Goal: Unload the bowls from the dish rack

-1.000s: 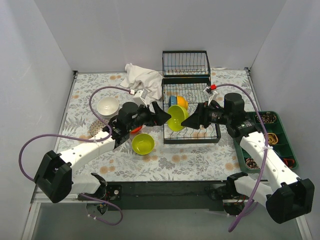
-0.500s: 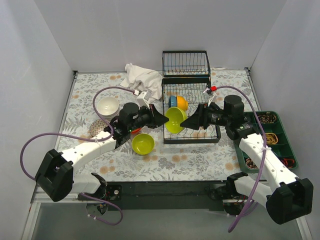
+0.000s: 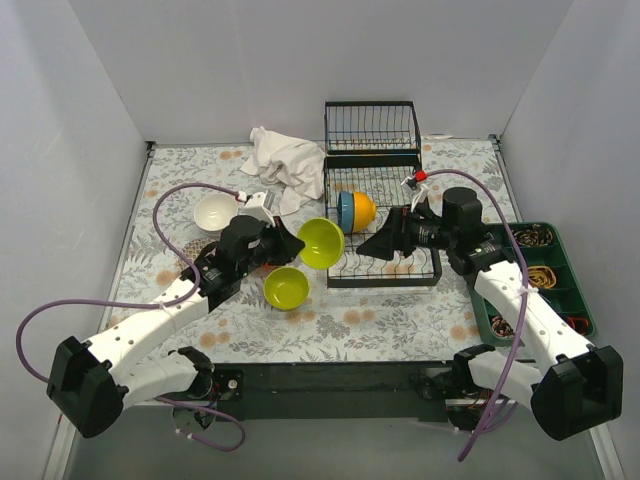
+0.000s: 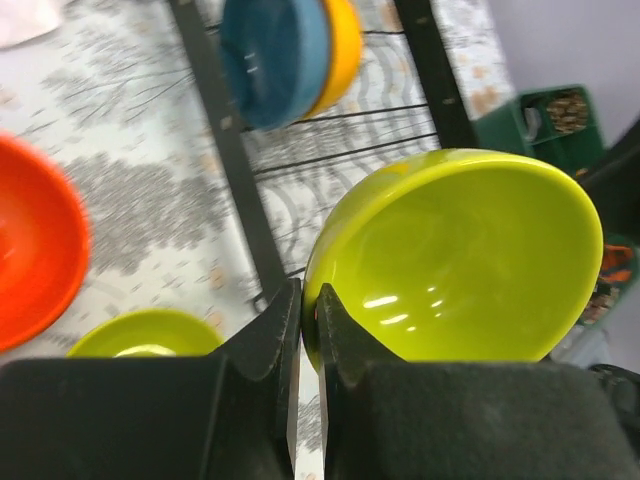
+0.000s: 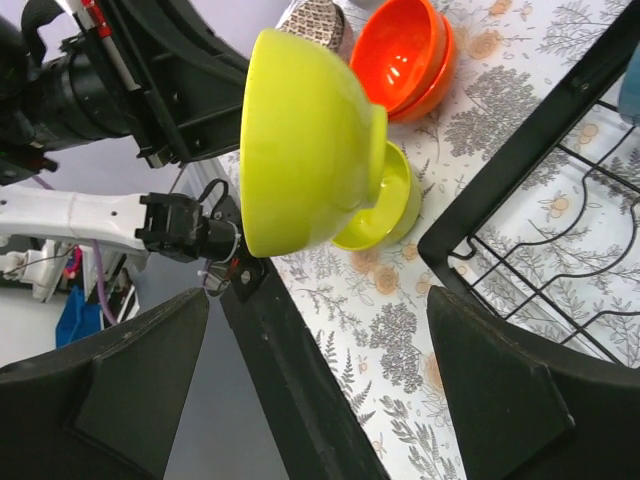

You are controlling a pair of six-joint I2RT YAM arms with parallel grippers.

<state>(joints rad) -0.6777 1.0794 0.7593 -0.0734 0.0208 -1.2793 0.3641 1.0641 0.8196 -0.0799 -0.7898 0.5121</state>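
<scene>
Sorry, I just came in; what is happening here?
The two arms are unloading bowls from the dish rack. The left gripper is shut on the rim of a lime-green bowl, held in the air at the rack's left edge. The right gripper is open over the rack. A blue bowl and an orange bowl stand inside.

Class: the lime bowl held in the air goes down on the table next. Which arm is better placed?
Left. The left gripper is shut on the rim of the lime bowl, beside the dish rack, over the table. The right gripper is open and empty above the rack.
</scene>
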